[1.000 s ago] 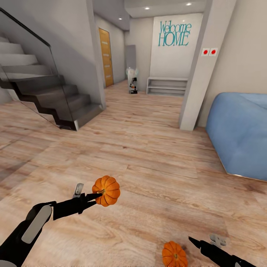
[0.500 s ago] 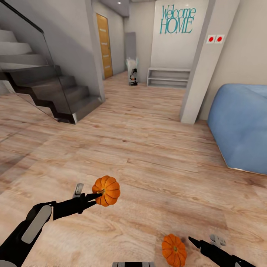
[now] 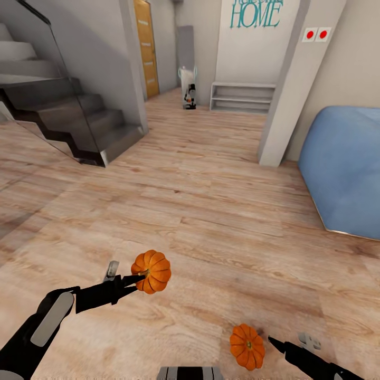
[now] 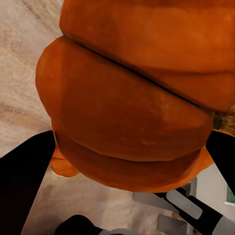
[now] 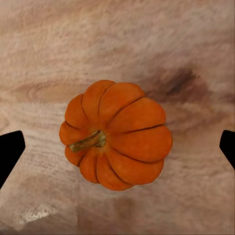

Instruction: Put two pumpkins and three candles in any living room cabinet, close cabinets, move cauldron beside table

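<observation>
The left gripper (image 3: pixel 138 279) is clamped on a pumpkin (image 3: pixel 151 272), holding it up off the wooden floor (image 3: pixel 221 211) out in front of the robot's left side; the pumpkin is tipped over so its stem end faces back toward the black fingers. Up close in the left wrist view that pumpkin (image 4: pixel 132 98) is deep orange with fat, rounded ribs and dark grooves between them, wedged between the two dark fingers (image 4: pixel 22 171). The second pumpkin (image 3: pixel 247 346) sits on the floor just ahead of the right gripper (image 3: pixel 274 343), apart from it. In the right wrist view this second pumpkin (image 5: pixel 116 134) is squat and round, bright orange, cleanly ribbed, with a short olive-brown stem lying sideways; the gripper's fingertips (image 5: pixel 10 152) stand spread wide on either side, touching nothing. Farther off are a staircase (image 3: pixel 68 116), a blue beanbag (image 3: pixel 345 169) and a white pillar (image 3: pixel 295 84).
</observation>
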